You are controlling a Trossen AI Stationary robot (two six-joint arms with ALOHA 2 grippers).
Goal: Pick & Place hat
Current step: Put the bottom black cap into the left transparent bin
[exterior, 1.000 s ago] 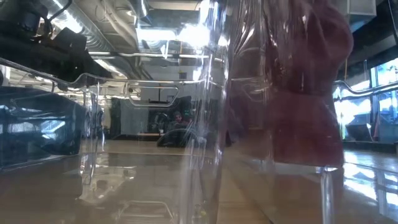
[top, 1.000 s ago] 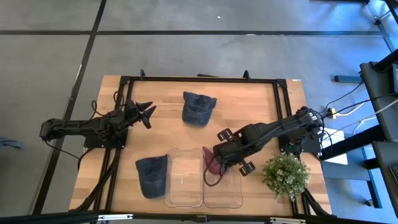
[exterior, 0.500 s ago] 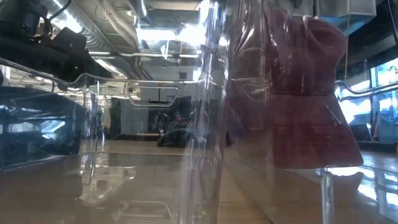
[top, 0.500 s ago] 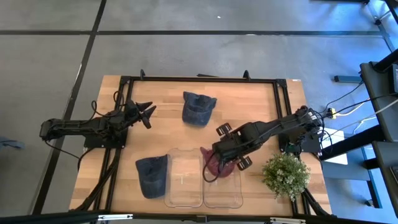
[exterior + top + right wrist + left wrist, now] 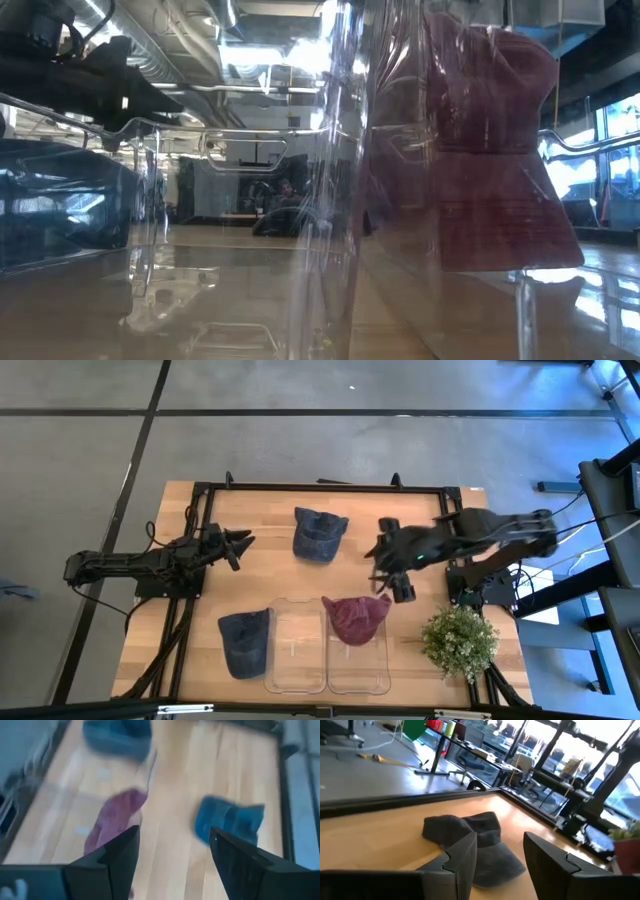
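Observation:
A maroon hat (image 5: pixel 357 618) lies across the far end of the right clear bin (image 5: pixel 360 672); the low view shows the hat (image 5: pixel 480 150) high up behind the clear wall. My right gripper (image 5: pixel 382 568) hangs open above the table, to the far right of the hat, holding nothing; in its wrist view the maroon hat (image 5: pixel 112 820) lies below my open right gripper (image 5: pixel 172 850). A blue hat (image 5: pixel 320 532) lies on the far middle of the table, another blue hat (image 5: pixel 245 640) at the near left. My left gripper (image 5: pixel 240 543) waits open at the left, pointing at the far blue hat (image 5: pixel 470 837).
A second clear bin (image 5: pixel 297 658) stands left of the first one, near the front edge. A potted plant (image 5: pixel 460 640) stands at the near right corner. A black frame (image 5: pixel 320 487) runs round the table's far and side edges. Bare wood lies between the far hat and the bins.
My right gripper has opened and let go of the maroon hat, then risen and drawn back toward the table's far right. The hat has dropped onto the far end of the right bin and spread out there, its brim toward the front edge.

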